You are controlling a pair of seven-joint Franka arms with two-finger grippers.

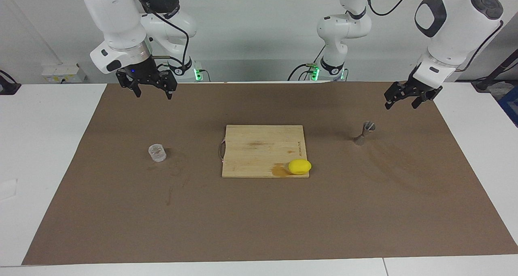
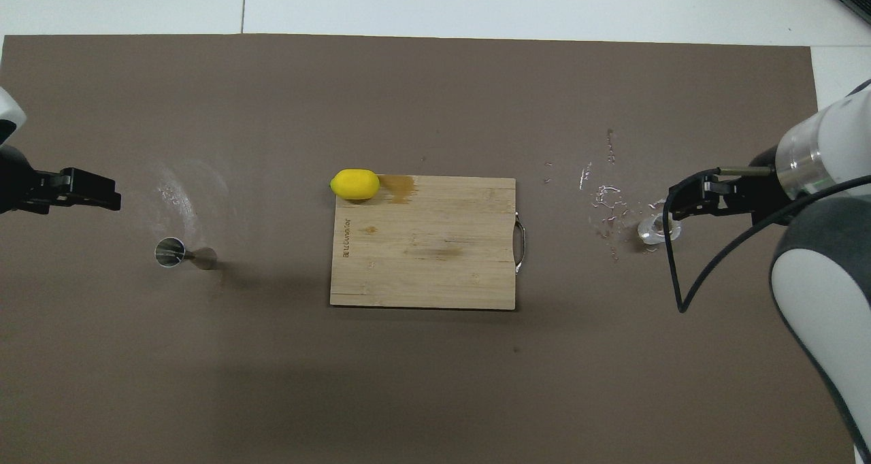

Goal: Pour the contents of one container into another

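The cutting board (image 1: 263,151) lies mid-table and serves as the landmark. The glass cup (image 1: 157,153) stands upright on the brown mat (image 1: 259,227), well apart from the board toward the right arm's end of the table. The metal jigger (image 1: 365,132) stands upright well apart from the board toward the left arm's end. A lemon (image 1: 300,166) sits on the board's corner.

The right claw (image 1: 153,90) hangs over the mat, raised and spread wide, holding nothing. The left claw (image 1: 404,101) also hangs raised and wide, empty.

The cup looks light, rigid and breakable; its bumpy sides should give some grip, though smooth glass may slip. Gripping across its sides, below the rim, seems safest. The jigger's narrow waist makes it easy to topple.
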